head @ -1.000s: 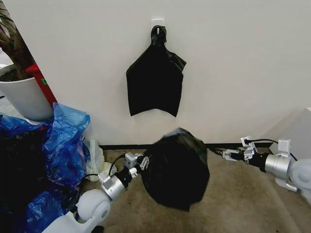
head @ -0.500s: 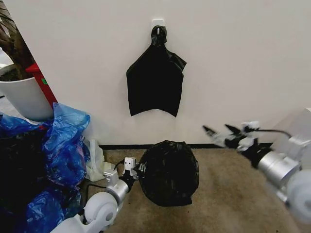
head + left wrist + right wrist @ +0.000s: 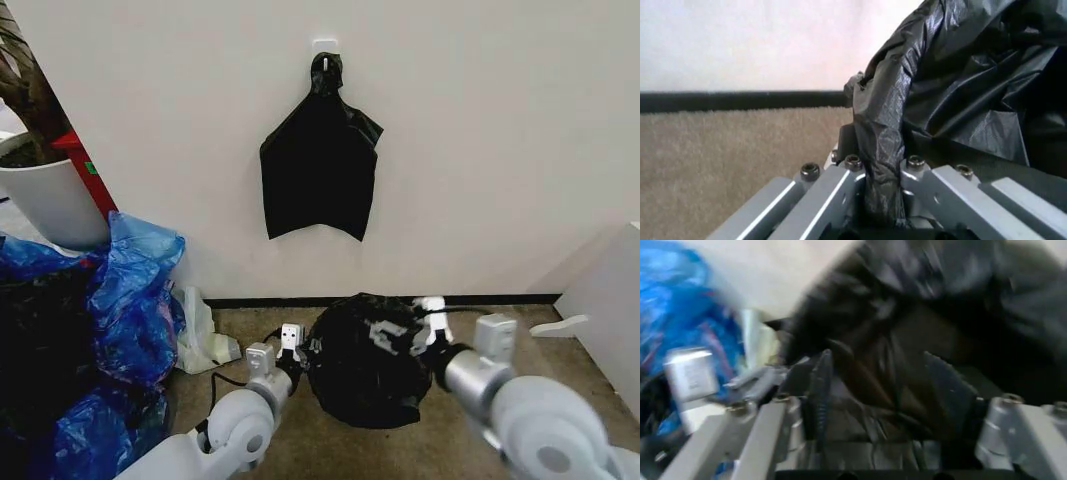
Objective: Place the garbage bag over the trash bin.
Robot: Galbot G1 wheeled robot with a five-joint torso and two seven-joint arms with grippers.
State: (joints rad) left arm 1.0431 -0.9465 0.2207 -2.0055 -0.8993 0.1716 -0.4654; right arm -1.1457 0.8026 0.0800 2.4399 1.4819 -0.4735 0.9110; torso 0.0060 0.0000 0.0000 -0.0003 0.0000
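You have the garbage bag bunched into a dark round mass on the carpet by the wall, held only by the left gripper. The left gripper is pinching a fold of it. The right gripper has its fingers spread against the plastic. Whether the trash bin sits inside, I cannot tell, so the covering looks unfinished. Blue bags and a plant pot crowd your left; another black bag hangs on the wall.

The head camera looks forward and down at the garbage bag; both wrist cameras press close against that same bag.
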